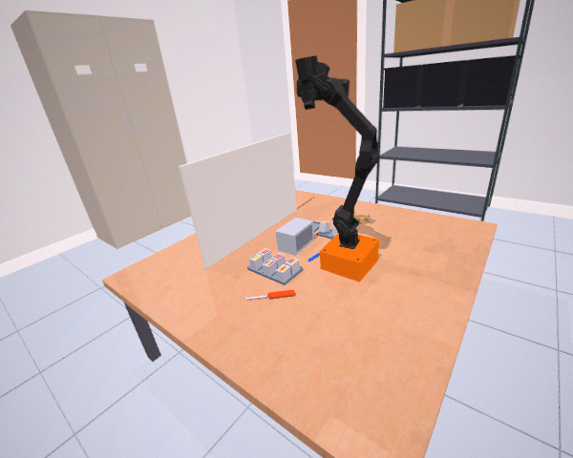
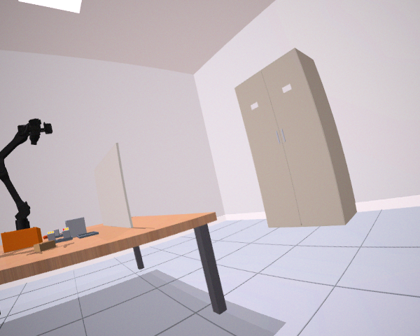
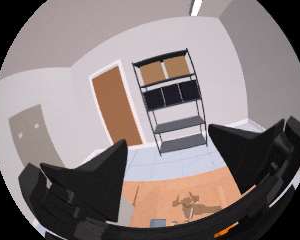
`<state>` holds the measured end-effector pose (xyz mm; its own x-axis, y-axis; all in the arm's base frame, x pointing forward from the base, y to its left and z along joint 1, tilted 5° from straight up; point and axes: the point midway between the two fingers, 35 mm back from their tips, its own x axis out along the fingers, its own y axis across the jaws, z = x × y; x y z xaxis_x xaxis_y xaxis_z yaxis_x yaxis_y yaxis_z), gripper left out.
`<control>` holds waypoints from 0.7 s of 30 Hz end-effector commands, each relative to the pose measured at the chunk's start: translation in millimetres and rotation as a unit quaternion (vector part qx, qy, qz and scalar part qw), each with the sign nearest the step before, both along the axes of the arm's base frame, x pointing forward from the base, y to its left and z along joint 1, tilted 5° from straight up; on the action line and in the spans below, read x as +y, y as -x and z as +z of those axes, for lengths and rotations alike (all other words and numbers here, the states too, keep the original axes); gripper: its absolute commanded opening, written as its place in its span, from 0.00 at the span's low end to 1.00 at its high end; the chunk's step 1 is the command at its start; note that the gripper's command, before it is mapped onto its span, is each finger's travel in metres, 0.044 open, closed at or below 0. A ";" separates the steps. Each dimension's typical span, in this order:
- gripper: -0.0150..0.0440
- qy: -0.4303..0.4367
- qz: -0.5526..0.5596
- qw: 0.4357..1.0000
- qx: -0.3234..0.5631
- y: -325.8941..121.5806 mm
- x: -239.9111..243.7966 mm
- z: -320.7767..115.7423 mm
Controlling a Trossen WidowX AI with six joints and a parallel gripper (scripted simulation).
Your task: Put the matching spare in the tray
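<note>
Gripper (image 1: 307,104) is raised high above the counter (image 1: 375,320), arm fully extended up from the orange base (image 1: 350,256); jaws spread wide with nothing between them. Wrist view shows both fingers apart, looking across the room at the metal shelving (image 3: 172,103) and brown door (image 3: 116,107).

Spares (image 1: 275,261) sit in a grey holder, two rows, coloured code labels on top, untouched. Holder is left of the base, on the side of the counter nearest the upright white panel (image 1: 240,197). Codes are too small to read from here.

Mounted unit (image 1: 293,234) is a grey box just behind the spares, between them and the counter's far edge, close to the panel. Its back face is not readable in any view.

Tray (image 1: 325,229): a small grey piece just right of the unit, beside the base, looks like it, but I cannot tell for sure.

Other items: red-handled screwdriver (image 1: 270,295) lies in front of the spares toward the near edge; a small blue item (image 1: 313,257) lies between the spares and the base; a tan block (image 2: 44,246) sits behind the base near the far edge.

Beige cabinet (image 1: 104,123) stands off the counter, behind the panel.
</note>
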<state>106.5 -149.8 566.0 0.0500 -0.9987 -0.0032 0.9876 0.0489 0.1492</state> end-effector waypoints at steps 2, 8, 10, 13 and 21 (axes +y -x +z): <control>1.00 0.000 0.000 1.000 0.000 0.0 0.0 0.0; 1.00 -0.001 0.006 1.000 0.005 -5.0 -0.3 -1.5; 1.00 -0.003 0.024 0.999 0.022 -20.0 -1.4 -6.6; 1.00 -0.014 0.070 0.995 0.066 -58.0 -4.1 -23.1; 1.00 -0.078 0.217 0.940 0.251 -167.1 -1.0 -103.3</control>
<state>237.4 -152.4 497.4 0.3586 -0.9159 -0.1806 0.9025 0.3896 -0.1838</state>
